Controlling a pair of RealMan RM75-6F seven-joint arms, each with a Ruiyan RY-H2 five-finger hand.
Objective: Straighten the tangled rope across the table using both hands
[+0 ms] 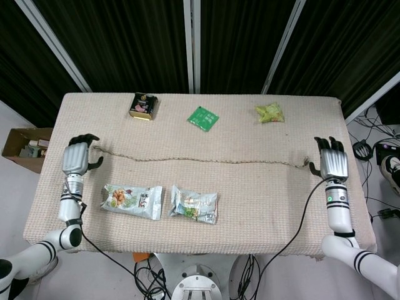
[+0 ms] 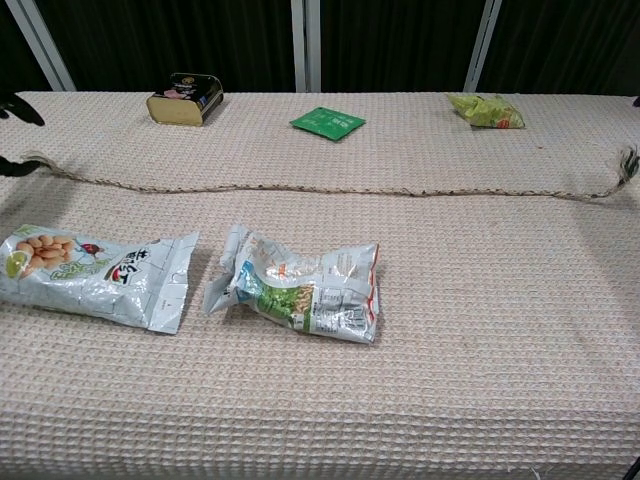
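From the head view: thin tan braided rope (image 1: 200, 160) lying across the beige woven-cloth table (image 1: 200, 206) in a long, slightly slack line, sagging a little toward the middle; left end beside the silver-and-black left hand (image 1: 77, 156), fingers spread and lifted, holding nothing, rope tip just by the fingertips; right end curling up near the matching right hand (image 1: 332, 161), fingers likewise apart and empty, rope end just beside it; behind the rope, a black-and-gold rectangular tin (image 1: 143, 105), a flat green square packet (image 1: 203, 118) and a crumpled yellow-green snack bag (image 1: 269, 113); in front of the rope, a pale printed snack pouch with nuts pictured (image 1: 132, 200) and a crinkled silver-and-green snack pouch (image 1: 194, 204), side by side, near each other but apart; open cardboard box (image 1: 25, 147) on the floor off the table's left edge. From the chest view: same rope (image 2: 330, 188) running nearly edge to edge, frayed tip raised at the far right; dark fingertips (image 2: 20, 108) of the left hand barely showing at the left border, clear of the rope; right hand hardly visible at the right border; tin (image 2: 185, 97), green packet (image 2: 327, 122) and yellow-green bag (image 2: 485, 109) along the far side; both pouches (image 2: 98, 275) (image 2: 298, 283) on the near side.
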